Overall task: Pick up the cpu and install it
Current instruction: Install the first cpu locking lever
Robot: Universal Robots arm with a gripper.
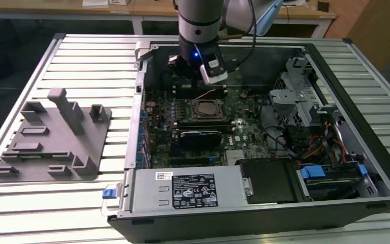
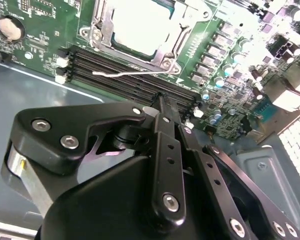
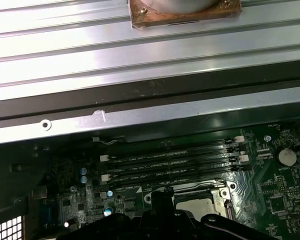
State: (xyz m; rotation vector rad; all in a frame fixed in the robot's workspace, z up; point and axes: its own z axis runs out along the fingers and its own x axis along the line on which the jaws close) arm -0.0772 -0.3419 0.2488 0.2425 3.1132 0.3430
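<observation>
End effector (image 1: 196, 76) hangs inside the open computer case (image 1: 357, 66), above the motherboard's (image 1: 246, 132) far part, just beyond the socket (image 1: 205, 109). Second wrist view: its black fingers (image 2: 165, 112) are pressed together, nothing pinched between them, tips over the RAM slots (image 2: 120, 80). The cpu (image 2: 140, 27) sits seated in the socket, silver top showing inside the metal frame; also seen in the first wrist view (image 3: 197, 206) beside the memory slots. Grey fixture block (image 1: 53, 137) lies on the slatted table (image 1: 87, 56), near the table's edge at the exterior view's left, well apart from the case.
</observation>
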